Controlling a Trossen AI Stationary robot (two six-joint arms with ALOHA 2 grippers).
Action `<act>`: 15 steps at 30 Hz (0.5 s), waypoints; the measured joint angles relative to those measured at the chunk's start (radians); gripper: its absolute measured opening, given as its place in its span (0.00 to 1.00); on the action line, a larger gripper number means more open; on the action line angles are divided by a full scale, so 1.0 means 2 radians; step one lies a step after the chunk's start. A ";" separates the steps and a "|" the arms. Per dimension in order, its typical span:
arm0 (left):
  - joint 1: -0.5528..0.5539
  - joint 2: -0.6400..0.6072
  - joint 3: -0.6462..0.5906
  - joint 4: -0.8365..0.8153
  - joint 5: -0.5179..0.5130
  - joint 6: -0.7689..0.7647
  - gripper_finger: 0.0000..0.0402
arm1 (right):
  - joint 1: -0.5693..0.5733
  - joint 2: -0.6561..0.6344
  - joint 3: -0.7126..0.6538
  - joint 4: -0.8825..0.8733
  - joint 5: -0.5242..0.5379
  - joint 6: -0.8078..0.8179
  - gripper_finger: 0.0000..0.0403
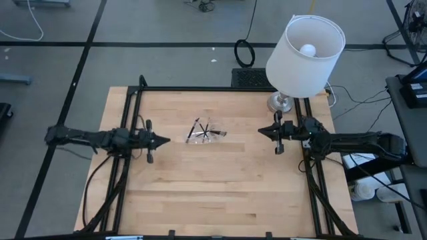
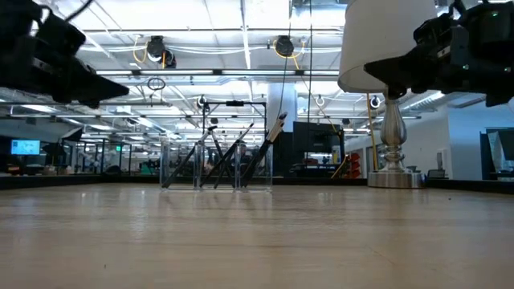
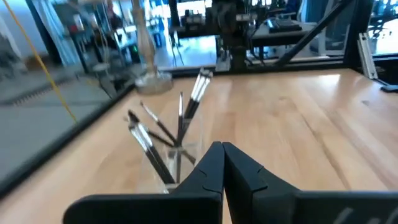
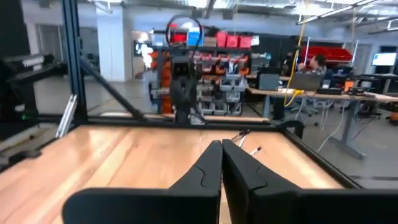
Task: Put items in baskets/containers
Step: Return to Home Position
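I see a smooth wooden surface [image 1: 220,193], a clear glossy plastic organizer [image 2: 178,164], black brushes [image 3: 190,109] with shiny metal ferrules, and a polished metal lamp base [image 2: 393,175].

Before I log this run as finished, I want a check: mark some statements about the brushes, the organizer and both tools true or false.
1. The brushes stand in the clear organizer. True.
2. The left tool holds a brush. False: it is shut on nothing, apart from the organizer.
3. The lamp stands mid-table. False: it stands at a corner of the table, on the right tool's side.
4. The right tool is shut and empty. True.
5. The organizer lies between the two tools. True.
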 joint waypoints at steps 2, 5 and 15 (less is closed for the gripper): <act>0.040 0.009 0.000 -0.006 0.039 -0.016 0.00 | -0.019 0.026 0.000 0.030 -0.024 0.014 0.00; 0.083 0.017 0.000 -0.005 0.077 -0.019 0.00 | -0.040 0.049 0.000 0.050 -0.035 0.028 0.00; 0.099 -0.032 -0.001 0.013 0.131 0.053 0.00 | -0.091 -0.020 0.000 0.008 -0.112 0.045 0.00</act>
